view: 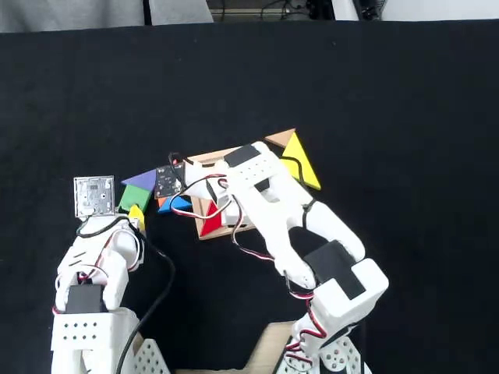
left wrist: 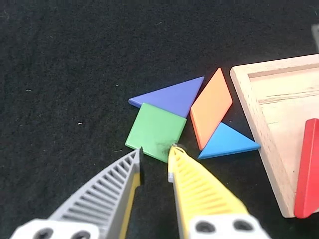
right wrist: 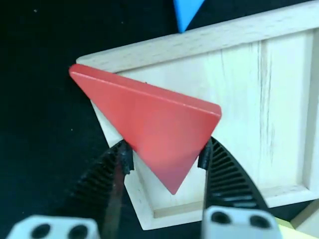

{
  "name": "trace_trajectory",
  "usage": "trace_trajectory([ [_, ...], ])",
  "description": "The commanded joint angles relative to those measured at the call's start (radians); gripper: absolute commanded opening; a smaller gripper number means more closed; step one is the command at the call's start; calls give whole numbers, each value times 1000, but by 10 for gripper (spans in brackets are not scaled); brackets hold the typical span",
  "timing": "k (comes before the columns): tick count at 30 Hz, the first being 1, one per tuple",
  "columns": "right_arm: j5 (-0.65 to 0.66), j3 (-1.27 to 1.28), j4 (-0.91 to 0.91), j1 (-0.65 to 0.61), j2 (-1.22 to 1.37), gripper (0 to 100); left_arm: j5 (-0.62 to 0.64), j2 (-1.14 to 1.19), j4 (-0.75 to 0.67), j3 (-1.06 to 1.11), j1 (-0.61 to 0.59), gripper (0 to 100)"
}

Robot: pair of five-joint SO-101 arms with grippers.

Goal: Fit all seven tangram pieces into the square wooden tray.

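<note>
My right gripper [right wrist: 165, 155] is shut on the red triangle [right wrist: 149, 119], its black fingers clamping two edges. The triangle is tilted over a corner of the wooden tray [right wrist: 234, 64], partly overlapping the rim; in the high view the red triangle [view: 210, 224] sits at the near-left corner of the tray [view: 204, 160]. My left gripper [left wrist: 155, 152] is slightly open, its tips at the near edge of the green square [left wrist: 157, 130]. Near that square are a purple triangle [left wrist: 172, 94], an orange parallelogram [left wrist: 212, 107] and a blue triangle [left wrist: 227, 142], all left of the tray [left wrist: 259, 99].
A yellow triangle [view: 300, 160] and a tan piece [view: 278, 139] lie at the tray's far right corner. The right arm [view: 265, 195] stretches across the tray. Black cloth covers the table, with open room at the far side and to the right.
</note>
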Motion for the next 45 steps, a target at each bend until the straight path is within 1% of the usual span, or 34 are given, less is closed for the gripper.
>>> trace_trajectory([
  [1, -14, -54, 14, -5, -16, 175, -9, -12, -15, -10, 8, 105],
  [9, -9, -166, 147, 132, -16, 174, -9, -12, -15, -10, 12, 105],
  [13, -9, -203, 178, 130, -16, 174, -9, -12, -15, -10, 13, 105],
  [16, -9, -223, 192, 97, -16, 172, -9, -12, -15, -10, 12, 105],
  [22, -15, -248, 104, 14, -10, 169, -9, -12, -15, -10, 13, 105],
  [24, -43, -242, 54, 0, -7, 155, -9, -12, -15, -10, 12, 105],
  [26, -80, -242, 3, -2, -7, 102, -9, -12, -15, -10, 12, 105],
  [28, -101, -246, -44, 5, -7, 23, -9, -12, -15, -10, 10, 105],
  [29, -107, -246, -66, 6, -7, 6, -9, -12, -15, -10, 10, 105],
  [31, -121, -242, -97, 15, -5, 31, -9, -12, -15, -10, 13, 105],
  [34, -147, -242, -120, 20, -5, 11, -9, -12, -15, -10, 13, 105],
  [37, -147, -242, -121, 20, 5, 11, -9, -12, -15, -10, 13, 105],
  [45, -147, -325, -115, 26, 168, 11, -11, -12, -15, -10, 13, 105],
])
